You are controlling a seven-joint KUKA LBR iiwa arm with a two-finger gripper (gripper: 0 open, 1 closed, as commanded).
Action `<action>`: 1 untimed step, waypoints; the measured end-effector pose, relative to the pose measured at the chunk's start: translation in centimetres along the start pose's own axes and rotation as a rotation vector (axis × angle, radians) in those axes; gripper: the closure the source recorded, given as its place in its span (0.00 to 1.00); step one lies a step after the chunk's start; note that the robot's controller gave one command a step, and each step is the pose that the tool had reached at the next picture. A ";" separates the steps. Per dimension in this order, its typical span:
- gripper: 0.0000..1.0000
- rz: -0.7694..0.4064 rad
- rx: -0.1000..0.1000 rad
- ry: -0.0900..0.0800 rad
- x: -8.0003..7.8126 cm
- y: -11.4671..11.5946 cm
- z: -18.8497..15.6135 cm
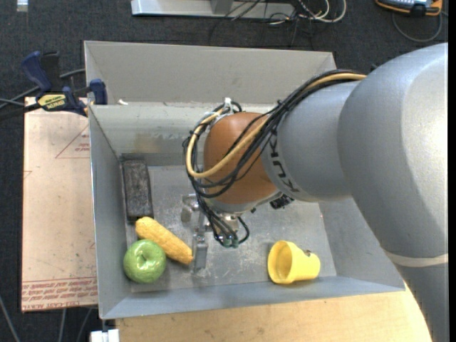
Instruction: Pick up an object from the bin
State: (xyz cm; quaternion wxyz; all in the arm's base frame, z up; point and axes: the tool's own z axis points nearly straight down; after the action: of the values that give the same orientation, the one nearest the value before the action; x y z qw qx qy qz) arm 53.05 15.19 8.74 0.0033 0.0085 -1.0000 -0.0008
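Partial "KU" on arm [370, 134]. End effector [200, 251] at lower-right tip of corn [162, 238], slanting upper-left to lower-right; opening impossible to tell.

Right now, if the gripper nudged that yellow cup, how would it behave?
The cup lies on its side, so a nudge would probably roll it, perhaps in a curve since it looks tapered. It looks hollow, so it is likely light and easily shoved. It lies apart from the other things, so it might travel to the bin wall.
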 end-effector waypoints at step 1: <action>0.00 0.034 -0.004 -0.012 -5.8 0.1 0.9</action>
State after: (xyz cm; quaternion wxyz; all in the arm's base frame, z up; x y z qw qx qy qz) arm 58.83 15.42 7.77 -0.0029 -0.0085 -1.0000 -0.0028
